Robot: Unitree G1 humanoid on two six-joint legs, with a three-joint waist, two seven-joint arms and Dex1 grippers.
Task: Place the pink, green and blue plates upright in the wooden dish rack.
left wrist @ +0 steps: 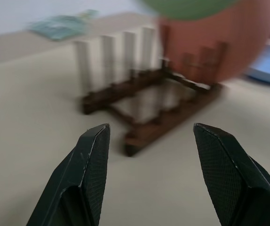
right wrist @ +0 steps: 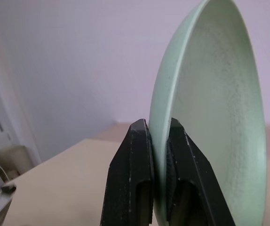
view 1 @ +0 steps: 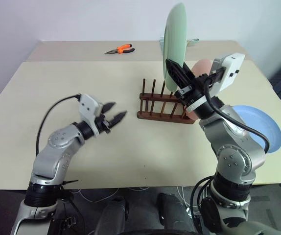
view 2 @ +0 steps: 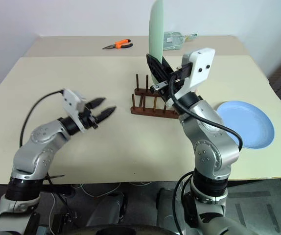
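- Right gripper [view 1: 175, 69] pressed onto lower rim of round mint green matte plastic plate [view 1: 174, 43], one black finger on each face; plate upright, edge-on, raised above the rack, clear of the pegs.
- Small dark brown wooden dish rack [view 1: 163, 105] mid-table, two parallel base bars with thin upright pegs; pegs on the left side bare.
- Round pale pink plastic plate [view 1: 202, 66] standing at right end of rack, mostly hidden behind right wrist; exact slot not readable.
- Round light blue plastic plate [view 2: 248, 123] flat on table, right of rack, well apart from it, near the table's right edge.
- Left gripper [view 1: 114, 112] partly open, nothing between black fingers [left wrist: 91, 167]; hovering just over tabletop, left of rack, pointing toward it, apart from it.
- Beige table [view 1: 37, 93]: wide bare stretch left of and in front of rack; front edge just ahead of both arms.
- Orange-handled pliers [view 1: 120, 49] on far table section, near back edge, well apart from rack.
- Clear glass bottle [view 2: 175, 37] lying at far edge behind green plate.
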